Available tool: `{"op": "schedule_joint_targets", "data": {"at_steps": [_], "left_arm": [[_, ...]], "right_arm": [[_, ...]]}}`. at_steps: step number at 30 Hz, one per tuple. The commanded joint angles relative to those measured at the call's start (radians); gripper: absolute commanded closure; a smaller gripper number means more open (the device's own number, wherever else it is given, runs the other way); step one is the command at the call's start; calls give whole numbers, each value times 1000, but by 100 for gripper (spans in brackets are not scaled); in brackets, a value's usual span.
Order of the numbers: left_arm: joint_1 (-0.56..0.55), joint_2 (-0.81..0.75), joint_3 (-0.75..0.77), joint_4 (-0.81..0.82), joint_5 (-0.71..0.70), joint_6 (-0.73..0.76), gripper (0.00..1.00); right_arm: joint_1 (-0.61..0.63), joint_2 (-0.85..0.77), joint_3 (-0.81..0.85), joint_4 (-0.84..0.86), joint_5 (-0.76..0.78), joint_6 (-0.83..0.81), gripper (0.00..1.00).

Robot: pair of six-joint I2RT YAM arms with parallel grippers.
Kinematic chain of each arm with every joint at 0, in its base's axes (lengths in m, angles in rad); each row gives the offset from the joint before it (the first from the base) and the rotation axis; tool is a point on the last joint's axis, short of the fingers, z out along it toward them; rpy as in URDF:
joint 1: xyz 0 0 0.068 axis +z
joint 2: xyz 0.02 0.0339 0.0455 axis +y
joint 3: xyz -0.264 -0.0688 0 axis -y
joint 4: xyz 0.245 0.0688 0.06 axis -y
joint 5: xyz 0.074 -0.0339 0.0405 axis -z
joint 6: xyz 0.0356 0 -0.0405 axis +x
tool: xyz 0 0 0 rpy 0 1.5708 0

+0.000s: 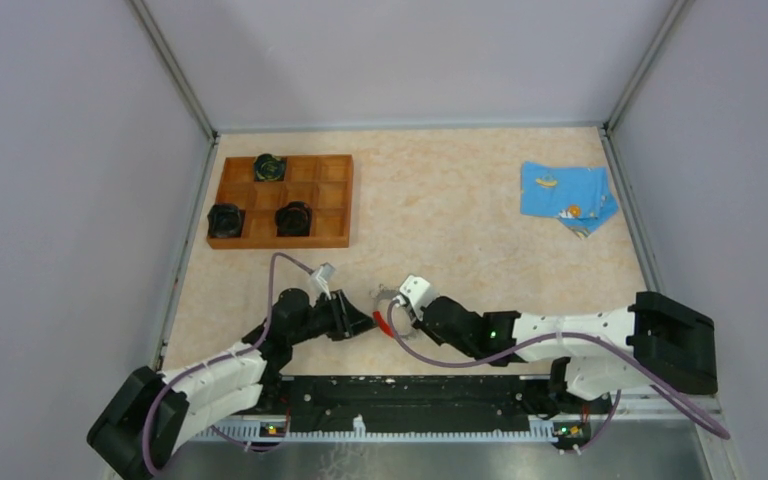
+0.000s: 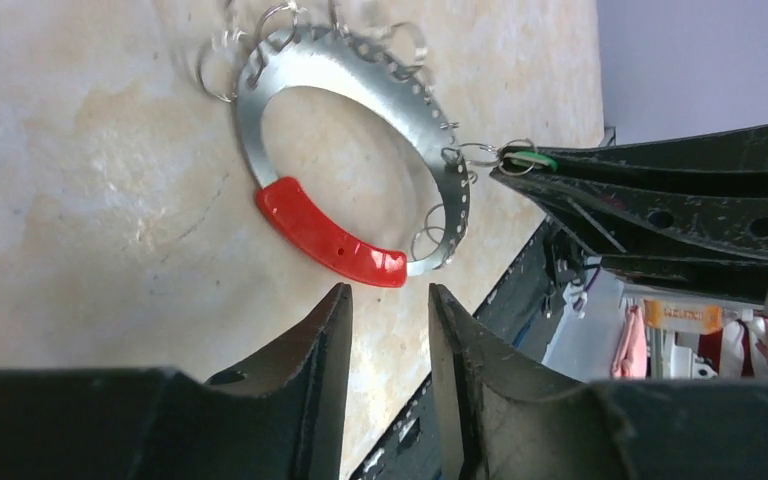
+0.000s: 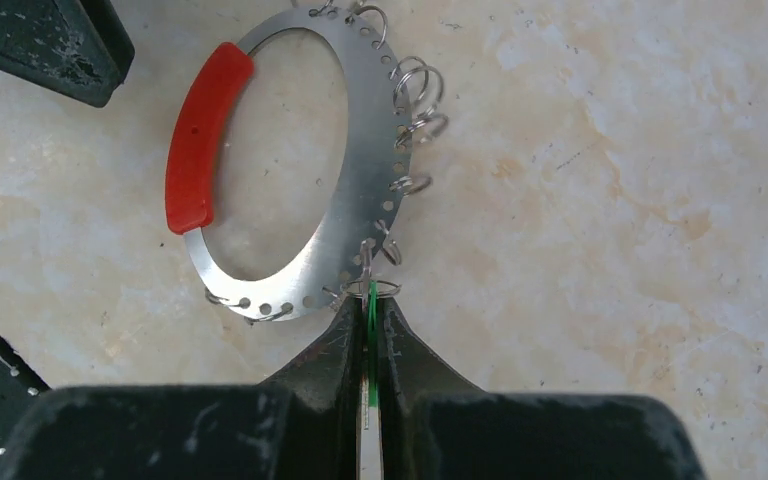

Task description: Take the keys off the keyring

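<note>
- Overhead, the keyring (image 1: pixel 384 294) lay flat on the table (image 1: pixel 460 200) near the arm bases, between the left gripper (image 1: pixel 364 322) and the right gripper (image 1: pixel 405 319).
- Left wrist: the left jaws stood slightly parted and empty, just short of the red section (image 2: pixel 328 233).
- Right wrist: the right jaws were closed on the green-headed key (image 3: pixel 371 320), which was linked to the keyring by a small split ring (image 3: pixel 374 290). Judged: removal not yet achieved.

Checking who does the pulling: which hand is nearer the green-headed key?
Right. The right hand is shut on the key at the edge of the keyring; the left hand is open by its red section, clear of the key.
</note>
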Motion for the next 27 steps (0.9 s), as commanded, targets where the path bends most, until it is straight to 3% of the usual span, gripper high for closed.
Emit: {"op": "schedule_joint_targets", "data": {"at_steps": [1,4,8,15,18,27], "left_arm": [[-6,-83,0,11,-66,51,58],[-9,-144,7,-38,-87,90,57],[-48,-183,-18,29,-112,137,57],[-244,-145,-19,110,-302,186,59],[-282,-121,-53,189,-338,230,62],[-306,96,-61,549,-268,501,62]], "right_arm": [[6,-3,16,77,49,-76,100],[7,-28,26,48,3,-83,100],[7,-33,69,-71,-56,-51,100],[7,-36,133,-212,-245,70,100],[7,-39,135,-245,-239,70,100],[7,-4,191,-289,-150,40,100]]}}
